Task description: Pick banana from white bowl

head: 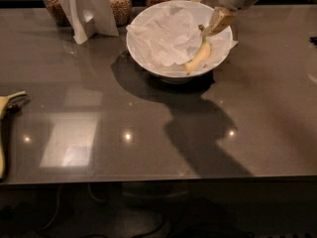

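Note:
The white bowl (148,58) stands at the back middle of the dark table, lined with crumpled white paper. The small pale-yellow banana (198,57) lies inside it against the right wall, with its dark stem tip pointing up and back. My gripper (219,21) comes in from the top right and hangs over the bowl's right side, just right of the banana's stem tip and very close to it. I cannot tell whether it touches the banana.
Glass jars of grains (119,1) stand along the back edge. A folded white card (86,9) stands left of the bowl. A larger greenish-yellow banana (4,133) lies at the table's left edge. The table's front edge (158,180) runs near the bottom.

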`<state>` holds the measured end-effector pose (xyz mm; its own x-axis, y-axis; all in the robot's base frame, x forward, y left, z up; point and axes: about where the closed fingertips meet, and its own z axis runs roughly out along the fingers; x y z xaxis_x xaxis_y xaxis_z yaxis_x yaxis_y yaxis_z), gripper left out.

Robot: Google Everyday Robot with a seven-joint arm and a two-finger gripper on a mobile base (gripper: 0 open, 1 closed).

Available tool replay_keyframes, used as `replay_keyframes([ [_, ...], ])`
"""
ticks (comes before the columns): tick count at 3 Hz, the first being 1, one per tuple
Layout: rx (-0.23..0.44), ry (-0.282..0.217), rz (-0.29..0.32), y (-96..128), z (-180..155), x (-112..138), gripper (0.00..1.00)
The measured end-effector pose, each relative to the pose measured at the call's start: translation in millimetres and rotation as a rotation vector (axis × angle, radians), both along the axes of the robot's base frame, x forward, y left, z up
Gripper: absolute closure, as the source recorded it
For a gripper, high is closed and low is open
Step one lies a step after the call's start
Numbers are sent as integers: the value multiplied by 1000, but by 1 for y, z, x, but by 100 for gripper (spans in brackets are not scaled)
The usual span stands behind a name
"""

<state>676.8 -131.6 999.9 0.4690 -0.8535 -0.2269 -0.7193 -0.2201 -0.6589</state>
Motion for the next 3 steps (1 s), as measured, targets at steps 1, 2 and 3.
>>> replay_keyframes([
  [1,-23,28,22,-2,-12,3,65],
  [2,-53,72,37,-6,-27,3,83],
  [3,-93,125,56,-9,-42,1,73],
])
